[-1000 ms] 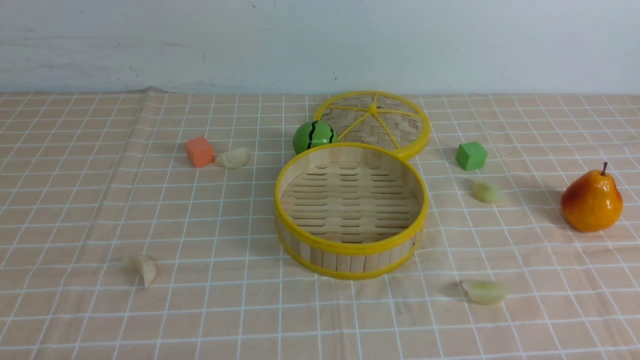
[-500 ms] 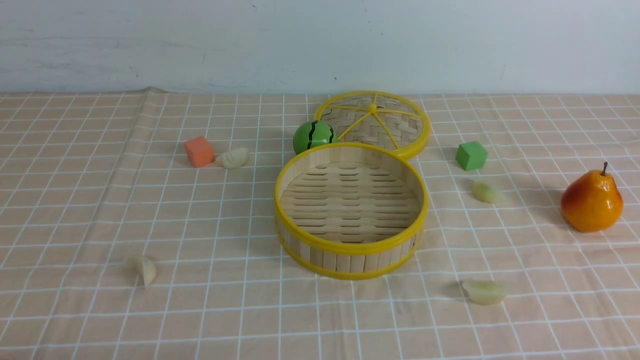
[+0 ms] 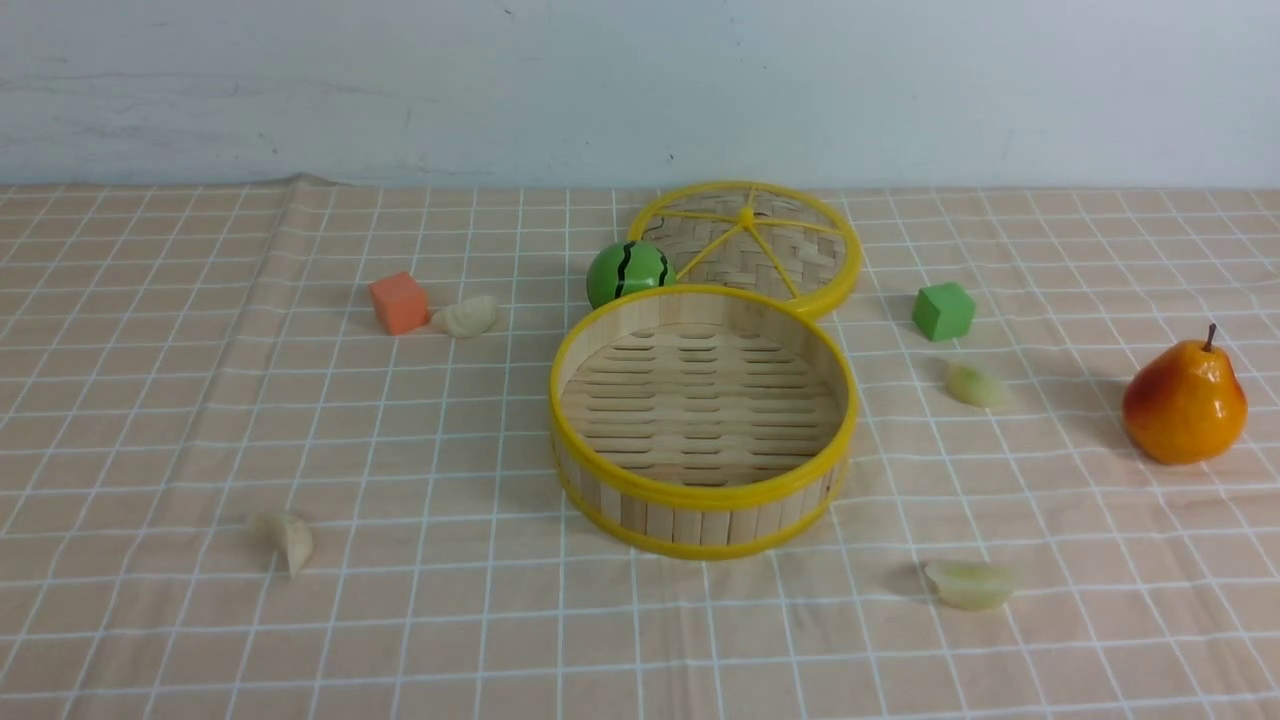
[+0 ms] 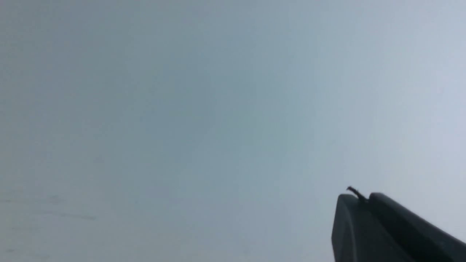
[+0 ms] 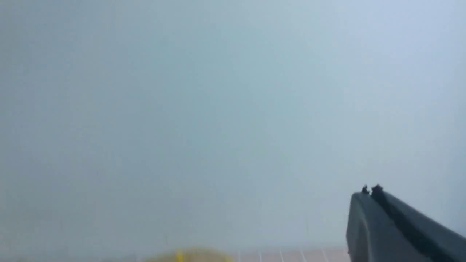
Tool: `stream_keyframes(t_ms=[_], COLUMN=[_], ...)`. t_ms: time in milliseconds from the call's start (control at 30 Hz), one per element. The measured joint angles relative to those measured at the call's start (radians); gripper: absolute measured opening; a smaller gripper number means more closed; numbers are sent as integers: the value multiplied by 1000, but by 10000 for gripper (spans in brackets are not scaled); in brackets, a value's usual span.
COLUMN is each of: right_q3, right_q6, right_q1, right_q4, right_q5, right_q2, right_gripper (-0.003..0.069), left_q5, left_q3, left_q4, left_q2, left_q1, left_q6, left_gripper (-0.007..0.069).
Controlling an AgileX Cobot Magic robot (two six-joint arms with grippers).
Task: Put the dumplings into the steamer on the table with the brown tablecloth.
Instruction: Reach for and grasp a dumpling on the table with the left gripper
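Observation:
The steamer (image 3: 702, 505), a round bamboo basket with yellow rims, stands empty mid-table on the brown tablecloth (image 3: 150, 400). Several dumplings lie around it: a cream one (image 3: 466, 316) by the orange cube, a cream one (image 3: 289, 540) at front left, a pale green one (image 3: 973, 385) to the right and a pale green one (image 3: 968, 584) at front right. Neither arm shows in the front view. My left gripper (image 4: 360, 198) is shut and empty, facing the pale wall. My right gripper (image 5: 369, 192) is also shut and empty, pointed at the wall above the cloth.
The woven lid (image 3: 748, 245) lies flat behind the steamer, with a green watermelon ball (image 3: 628, 272) beside it. An orange cube (image 3: 399, 302) sits at back left, a green cube (image 3: 943, 311) at back right, and a pear (image 3: 1184, 402) at the far right.

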Motion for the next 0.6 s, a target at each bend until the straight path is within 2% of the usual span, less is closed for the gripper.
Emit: stream_keyframes(t_ms=[100, 200, 233, 300, 400, 500, 600], right_q3=[0, -4, -13, -55, -173, -298, -341], right_q6=[90, 158, 168, 167, 118, 30, -14], right_q1=[0, 0, 0, 0, 0, 0, 0], right_q4=[0, 1, 1, 1, 1, 0, 0], right_q5=[-254, -329, -322, -266, -85, 136, 261], right_q2=[0, 0, 0, 14, 87, 225, 362], right_gripper=[-10, -9, -9, -6, -3, -3, -2], left_q5=[-120, -116, -87, 2, 156, 295, 357], left_q3=[0, -20, -35, -105, -262, -384, -422], left_q4=[-11, -4, -1, 9, 17, 18, 18], left_q2=[0, 0, 0, 8, 118, 314, 488], left_q1=[0, 0, 0, 0, 0, 0, 0], left_q6=[-232, -394, -407, -410, -362, -330, -327], left_gripper=[38, 39, 39, 39, 39, 41, 46])
